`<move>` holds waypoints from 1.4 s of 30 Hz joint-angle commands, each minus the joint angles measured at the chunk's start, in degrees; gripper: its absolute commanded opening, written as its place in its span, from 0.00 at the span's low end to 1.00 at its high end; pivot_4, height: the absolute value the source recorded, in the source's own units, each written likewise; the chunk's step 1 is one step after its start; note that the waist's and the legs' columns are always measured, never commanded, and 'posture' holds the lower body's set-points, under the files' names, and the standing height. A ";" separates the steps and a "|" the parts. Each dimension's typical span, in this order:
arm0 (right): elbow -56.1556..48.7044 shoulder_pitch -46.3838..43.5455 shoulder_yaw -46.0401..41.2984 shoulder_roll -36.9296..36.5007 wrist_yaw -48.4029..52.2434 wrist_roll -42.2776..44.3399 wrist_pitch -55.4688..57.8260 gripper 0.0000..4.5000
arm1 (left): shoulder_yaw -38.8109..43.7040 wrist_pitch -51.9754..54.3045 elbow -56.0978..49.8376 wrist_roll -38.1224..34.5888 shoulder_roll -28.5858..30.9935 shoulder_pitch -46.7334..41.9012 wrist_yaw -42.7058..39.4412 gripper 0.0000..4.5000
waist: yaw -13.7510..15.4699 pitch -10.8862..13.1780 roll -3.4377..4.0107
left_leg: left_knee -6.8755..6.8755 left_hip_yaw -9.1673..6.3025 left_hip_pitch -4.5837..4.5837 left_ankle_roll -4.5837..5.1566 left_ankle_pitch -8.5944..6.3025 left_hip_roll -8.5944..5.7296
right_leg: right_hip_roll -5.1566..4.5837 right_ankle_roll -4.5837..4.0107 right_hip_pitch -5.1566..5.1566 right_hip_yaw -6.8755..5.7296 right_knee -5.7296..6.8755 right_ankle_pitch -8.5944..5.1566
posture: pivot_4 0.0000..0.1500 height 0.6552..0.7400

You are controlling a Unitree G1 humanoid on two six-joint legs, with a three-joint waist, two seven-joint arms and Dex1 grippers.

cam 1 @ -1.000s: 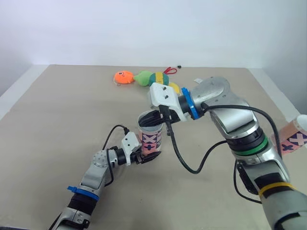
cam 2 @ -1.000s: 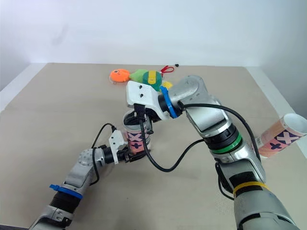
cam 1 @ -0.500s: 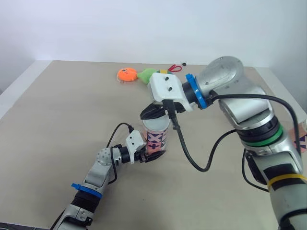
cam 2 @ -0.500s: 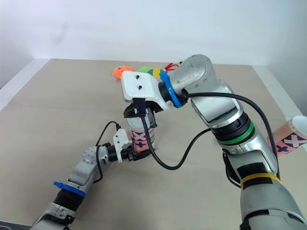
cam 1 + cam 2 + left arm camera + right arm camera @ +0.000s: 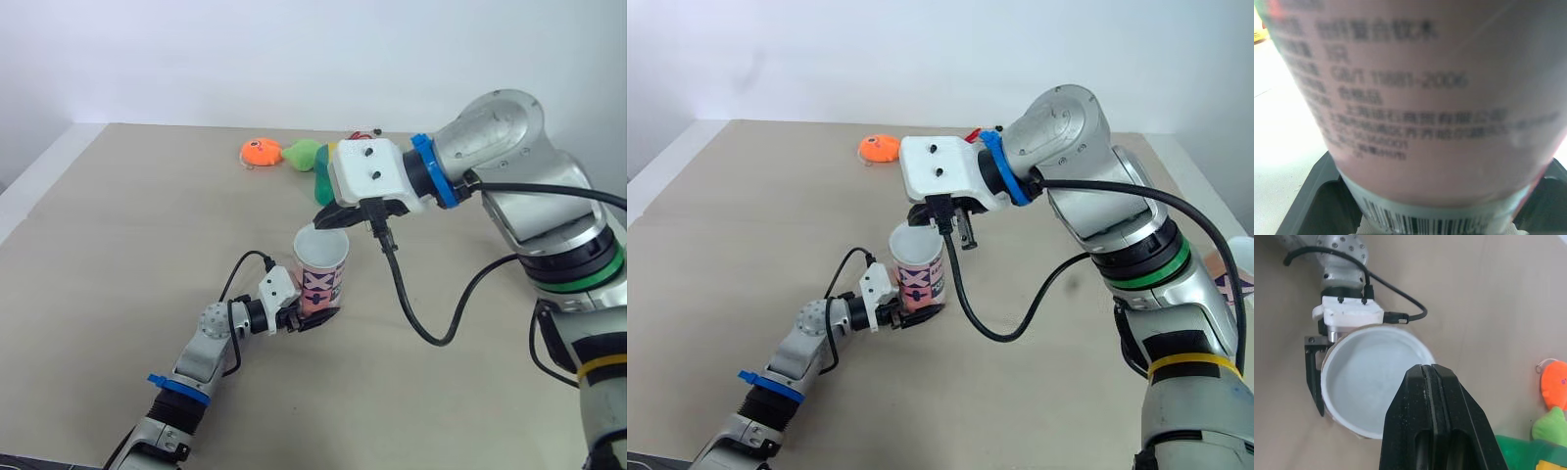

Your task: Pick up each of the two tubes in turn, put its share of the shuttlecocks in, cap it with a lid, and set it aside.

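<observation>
Tube (image 5: 320,275) stands upright near the middle of the surface (image 5: 118,255), its pink printed wall clamped low down by the left fingers (image 5: 315,320). Half a second ago the right fingers (image 5: 336,217) sat straight over the tube's mouth and hid it. Now they have drawn up and off toward the far right of the rim, and the pale round mouth is uncovered (whether anything lies inside I cannot tell). They hang close over that side of the rim, pressed together with nothing between them; whether they touch the rim I cannot tell. The tube itself has stayed where it was. Toward the far edge lie an orange toy fish (image 5: 257,153) and a green plush toy (image 5: 302,154), well apart from the tube.

From the left wrist, the tube's wall is close up, with lines of print and a barcode at its foot, and a black finger hugs it on either side.

From the right wrist, the two black fingers lie flat against each other, with the tube's white rim below them and the left fingers on its outer wall.
</observation>
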 commanded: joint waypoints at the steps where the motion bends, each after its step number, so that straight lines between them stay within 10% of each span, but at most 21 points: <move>1: -1.93 0.73 0.79 -0.28 0.97 -0.36 0.00 0.01 | -2.82 2.91 4.45 1.98 0.26 2.08 0.36 0.72 | 0.00 0.00 -0.01 | 0.01 -0.01 0.00 0.00 0.00 0.00 | -0.01 0.01 0.01 0.00 0.00 0.00 | 1.00 1.00; 42: 6.82 14.64 11.79 10.33 3.20 -3.97 5.19 0.01 | -2.93 2.43 5.62 1.76 0.14 1.24 0.38 0.72 | -0.21 -2.49 -0.33 | -0.50 0.08 1.82 -0.17 -0.22 0.39 | 0.14 -0.29 1.37 -0.08 0.00 -0.83 | 1.00 1.00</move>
